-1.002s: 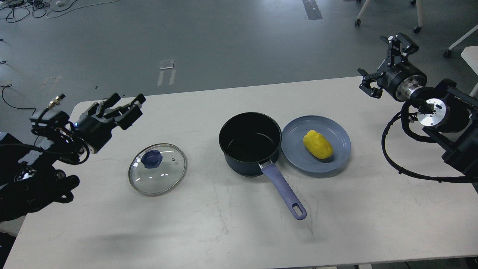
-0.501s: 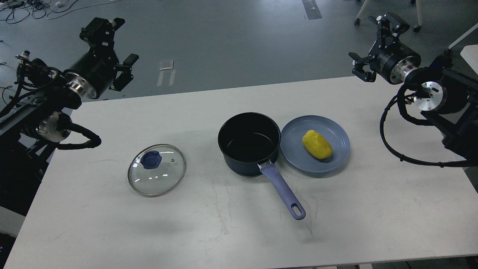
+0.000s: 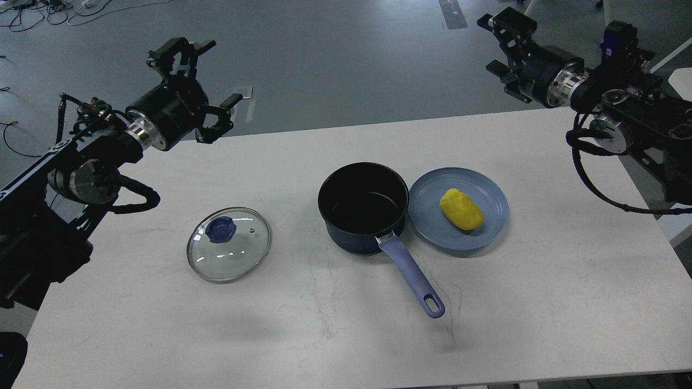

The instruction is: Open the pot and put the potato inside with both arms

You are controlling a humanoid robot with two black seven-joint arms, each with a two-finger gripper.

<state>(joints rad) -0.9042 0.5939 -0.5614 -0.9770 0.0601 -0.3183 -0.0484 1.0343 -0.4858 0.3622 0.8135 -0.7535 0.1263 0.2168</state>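
A white table (image 3: 216, 335) was seen filling most of the view, marked with faint scratches. At its middle a dark pot (image 3: 363, 208) stood uncovered and upright, its purple handle (image 3: 412, 276) angled toward the near right. Just beside the pot, on the right and touching or nearly touching its wall, a blue-grey plate (image 3: 489, 229) was laid flat. The glass lid (image 3: 228, 244) (its blue knob (image 3: 220, 229) off-centre toward the far left) was found lying flat on the table, well apart from the pot on the left. The yellow potato (image 3: 460, 209) was seen resting on the plate, not in the pot.

The left gripper (image 3: 208, 75) was held above the far left edge of the table, its fingers spread wide with nothing between them. The right gripper (image 3: 498, 44) was raised beyond the far right corner; its fingers appeared parted and nothing was gripped.
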